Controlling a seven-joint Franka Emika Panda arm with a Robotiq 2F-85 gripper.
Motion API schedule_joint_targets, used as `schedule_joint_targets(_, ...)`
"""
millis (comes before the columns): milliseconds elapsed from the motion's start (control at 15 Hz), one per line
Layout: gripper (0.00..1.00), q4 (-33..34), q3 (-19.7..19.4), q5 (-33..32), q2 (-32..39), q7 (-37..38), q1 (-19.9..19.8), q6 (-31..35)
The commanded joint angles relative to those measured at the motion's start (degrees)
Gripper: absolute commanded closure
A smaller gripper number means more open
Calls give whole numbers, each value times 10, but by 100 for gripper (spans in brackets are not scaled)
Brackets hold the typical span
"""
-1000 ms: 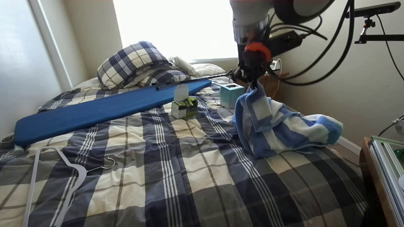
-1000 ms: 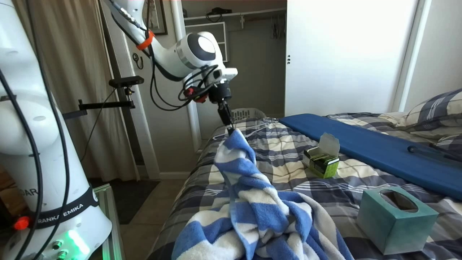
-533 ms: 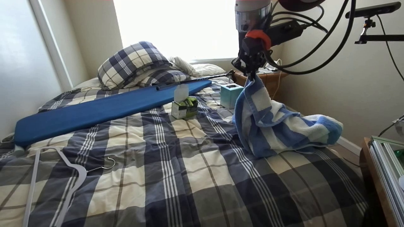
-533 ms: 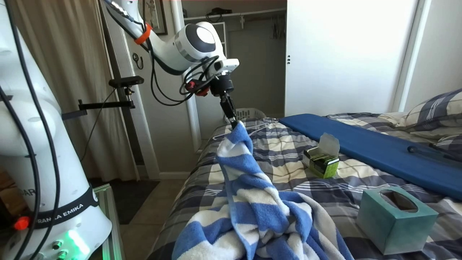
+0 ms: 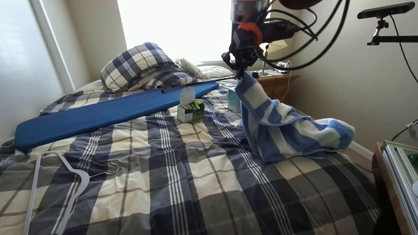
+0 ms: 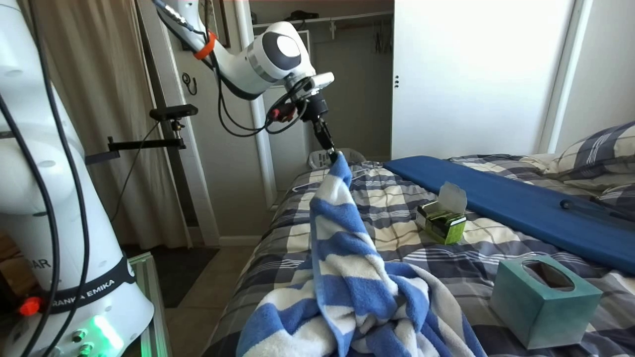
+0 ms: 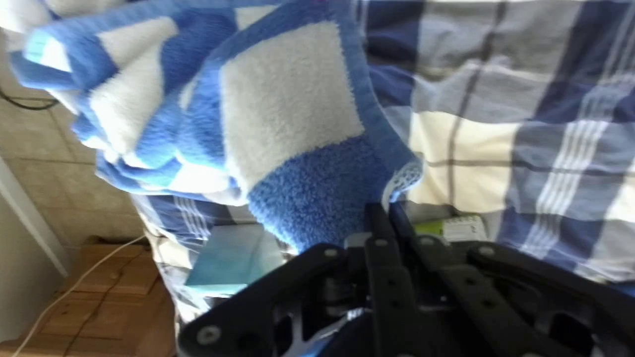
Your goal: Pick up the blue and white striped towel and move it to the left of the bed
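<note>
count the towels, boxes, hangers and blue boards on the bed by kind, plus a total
Striped towel: 1
Green box and teal box: 2
Hanger: 1
Blue board: 1
Total: 5

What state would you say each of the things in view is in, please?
striped towel, one corner lifted, rest bunched on the bed
gripper, closed on the lifted corner
green box, lid flap raised
teal tissue box, top slot open
blue board, lying on the bed
hanger, lying on the bed
closet door, partly open
base light, glowing green
</note>
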Motion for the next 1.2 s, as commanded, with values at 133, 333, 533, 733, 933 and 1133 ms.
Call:
schedule_joint_targets(133,99,200,33,144,119,-10,10,57)
schedule_joint_targets(333,99,298,42,227,182,-21,19,79)
schedule_joint_targets(533,99,378,55,309,235,-35,23,100)
schedule_joint_targets(733,99,443,60,380,282,-37,26,129)
schedule_joint_targets(933,99,485,61,442,317,-35,18,165)
schedule_joint_targets(1133,97,450,43,429,297,-34,30,149)
